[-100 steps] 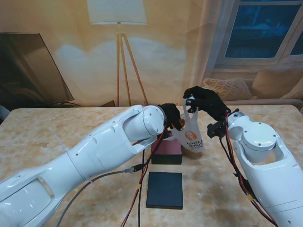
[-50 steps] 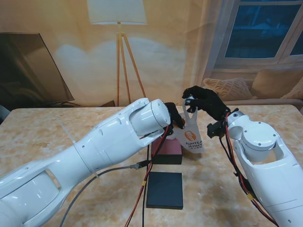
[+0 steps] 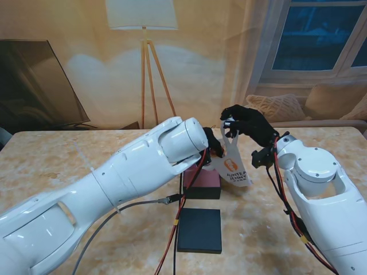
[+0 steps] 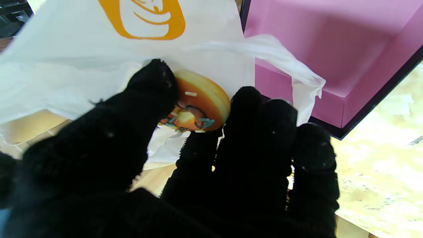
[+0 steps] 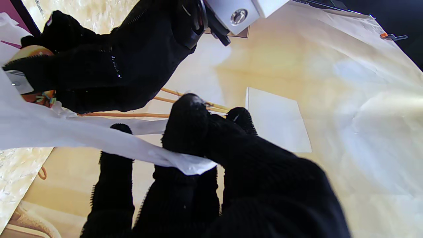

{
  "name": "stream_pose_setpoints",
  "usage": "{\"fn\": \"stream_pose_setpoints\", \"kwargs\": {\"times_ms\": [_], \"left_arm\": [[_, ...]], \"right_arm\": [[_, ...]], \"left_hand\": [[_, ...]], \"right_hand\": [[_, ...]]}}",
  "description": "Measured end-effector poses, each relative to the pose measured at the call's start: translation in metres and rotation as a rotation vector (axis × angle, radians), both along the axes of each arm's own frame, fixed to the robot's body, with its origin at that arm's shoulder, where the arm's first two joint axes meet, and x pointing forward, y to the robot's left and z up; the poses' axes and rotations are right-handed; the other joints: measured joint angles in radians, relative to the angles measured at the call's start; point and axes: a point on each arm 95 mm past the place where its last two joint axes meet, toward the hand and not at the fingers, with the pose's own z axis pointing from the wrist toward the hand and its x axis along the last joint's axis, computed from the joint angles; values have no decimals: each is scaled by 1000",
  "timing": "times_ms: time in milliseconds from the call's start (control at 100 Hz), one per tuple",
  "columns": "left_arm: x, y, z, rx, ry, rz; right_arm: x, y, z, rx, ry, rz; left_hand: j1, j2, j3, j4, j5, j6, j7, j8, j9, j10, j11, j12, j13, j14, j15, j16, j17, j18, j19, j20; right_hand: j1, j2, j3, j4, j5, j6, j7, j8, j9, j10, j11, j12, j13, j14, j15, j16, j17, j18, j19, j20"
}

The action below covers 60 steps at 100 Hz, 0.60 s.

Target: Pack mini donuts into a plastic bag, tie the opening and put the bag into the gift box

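Observation:
My right hand [image 3: 243, 123] pinches a handle of the white plastic bag [image 3: 232, 166] and holds it hanging above the table; the handle [image 5: 158, 155] runs between its thumb and fingers. The bag carries an orange logo [image 4: 145, 16]. My left hand [image 3: 213, 143] is at the bag's mouth, shut on an orange mini donut [image 4: 198, 105] with sprinkles, which sits right against the white plastic. The pink-lined gift box [image 3: 202, 182] stands open just left of the bag, its inside [image 4: 327, 46] showing nothing in it.
The box's dark lid [image 3: 199, 230] lies flat on the marble table [image 3: 69, 166], nearer to me than the box. Red and grey cables [image 3: 172, 229] hang from my left arm across the table's middle. A floor lamp and sofa stand beyond the far edge.
The left arm has swung forward and slightly right, keeping the donut at the bag's mouth. The bag has swayed a little to the right. The right hand has held its place.

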Motion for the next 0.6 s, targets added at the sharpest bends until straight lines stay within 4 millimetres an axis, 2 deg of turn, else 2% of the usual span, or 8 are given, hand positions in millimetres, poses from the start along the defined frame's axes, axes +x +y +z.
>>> {"fn": "stream_pose_setpoints", "kwargs": {"times_ms": [150, 330, 390, 600], "left_arm": [[4, 2, 0, 23, 1, 13], [9, 4, 0, 38, 26, 51], [10, 5, 1, 30, 35, 60], [9, 5, 3, 12, 61, 80]], "right_arm": [[-1, 0, 0, -1, 2, 5], [-3, 0, 0, 14, 10, 21], [-3, 0, 0, 14, 11, 23], [-4, 0, 0, 13, 12, 23]], "left_hand": [[-37, 48, -2, 3, 0, 13, -30, 7, -18, 13, -6, 0, -13, 7, 0, 0, -17, 5, -1, 5], [-101, 131, -6, 75, 0, 40, -98, 24, -36, 31, -12, 1, -50, 24, 1, 7, -52, 18, -7, 25], [-110, 142, -6, 85, 0, 46, -108, 25, -43, 35, -12, 1, -53, 26, 1, 13, -56, 18, -9, 27], [-135, 165, -4, 87, 0, 65, -210, 21, -71, 50, -46, 1, -77, 29, 1, 15, -77, 18, -19, 39]], "right_hand": [[0, 0, 0, 0, 0, 0, 0, 0, 0, 0, 0, 0, 0, 0, 0, 0, 2, 0, 0, 0], [0, 0, 0, 0, 0, 0, 0, 0, 0, 0, 0, 0, 0, 0, 0, 0, 7, 0, 0, 0], [0, 0, 0, 0, 0, 0, 0, 0, 0, 0, 0, 0, 0, 0, 0, 0, 8, 0, 0, 0], [0, 0, 0, 0, 0, 0, 0, 0, 0, 0, 0, 0, 0, 0, 0, 0, 10, -4, 0, 0]]}}
